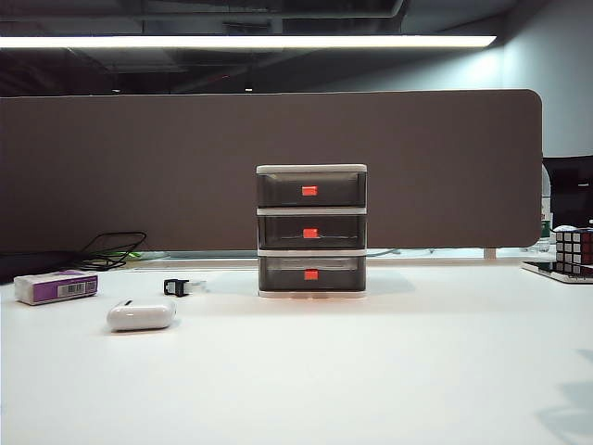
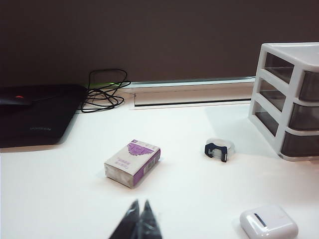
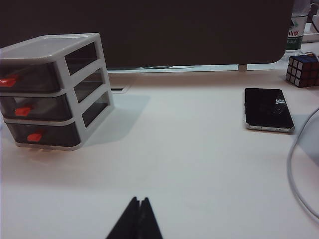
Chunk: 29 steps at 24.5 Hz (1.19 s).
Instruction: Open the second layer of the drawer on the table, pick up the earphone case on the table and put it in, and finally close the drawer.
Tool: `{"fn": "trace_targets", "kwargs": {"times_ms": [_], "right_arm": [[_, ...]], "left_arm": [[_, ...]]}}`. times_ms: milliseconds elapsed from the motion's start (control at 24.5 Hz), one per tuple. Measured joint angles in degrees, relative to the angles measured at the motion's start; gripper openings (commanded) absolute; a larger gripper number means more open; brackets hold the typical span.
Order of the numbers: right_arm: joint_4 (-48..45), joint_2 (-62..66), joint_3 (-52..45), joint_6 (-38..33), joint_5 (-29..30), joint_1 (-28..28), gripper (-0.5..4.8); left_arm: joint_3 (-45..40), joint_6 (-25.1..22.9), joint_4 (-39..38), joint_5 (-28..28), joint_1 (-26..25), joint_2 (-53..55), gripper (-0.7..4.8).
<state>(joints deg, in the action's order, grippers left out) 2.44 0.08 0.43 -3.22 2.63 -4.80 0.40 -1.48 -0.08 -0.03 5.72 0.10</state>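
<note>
Standing at the start, nothing of the job shows as done. Item one: the drawer (image 1: 311, 231), a white-framed three-tier cabinet, sits upright toward the back middle of the white surface (image 1: 389, 371), all three smoky grey tiers pushed in flush. Item two: the second layer of the drawer (image 1: 311, 230), the middle tier with its red-orange tab, is shut and untouched. Item three: the earphone case (image 1: 141, 315), glossy white and pebble-shaped, lies on the surface well to the left of the cabinet and nearer the front, lid closed, apart from everything. Item four: a white-and-purple box (image 1: 56, 286) further left, and a small black clip (image 1: 177, 287) between the case and the cabinet; neither belongs to the job. Item five: a dark phone (image 3: 268, 109) and a puzzle cube (image 3: 303, 70) off to the right. The left tool (image 2: 139, 221) is held level well above the surface, short of the case, jaws clenched on nothing; the right tool (image 3: 138, 219) likewise, clenched and empty, well short of the cabinet. Left to do, by my reckoning: pull the middle tier open, lift the case in, push it shut.
</note>
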Motion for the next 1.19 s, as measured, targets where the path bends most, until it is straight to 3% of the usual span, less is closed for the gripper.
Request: {"fn": "trace_targets", "kwargs": {"times_ms": [532, 654, 736, 818, 941, 1186], "right_arm": [[0.0, 0.0, 0.0, -0.02, 0.0, 0.0, -0.05], [0.02, 0.0, 0.0, -0.07, 4.26, 0.0, -0.05], [0.15, 0.0, 0.0, -1.92, 14.32, -0.02, -0.05], [0.96, 0.0, 0.0, -3.58, 20.5, -0.02, -0.05], [3.82, 0.0, 0.0, -4.46, 25.55, -0.02, -0.05], [4.42, 0.0, 0.0, -4.55, 25.53, -0.02, -0.05]], "left_arm": [[0.0, 0.09, 0.0, 0.07, 0.0, 0.0, -0.05], [0.0, 5.27, 0.02, 5.64, 0.0, 0.0, -0.06], [0.0, 13.99, 0.0, 14.86, 0.0, 0.0, -0.06], [0.0, 17.77, -0.15, 19.76, 0.0, 0.0, -0.05], [0.0, 21.09, -0.2, 25.16, 0.0, 0.0, -0.01], [0.0, 20.2, -0.11, 25.57, 0.0, 0.0, -0.01]]}}
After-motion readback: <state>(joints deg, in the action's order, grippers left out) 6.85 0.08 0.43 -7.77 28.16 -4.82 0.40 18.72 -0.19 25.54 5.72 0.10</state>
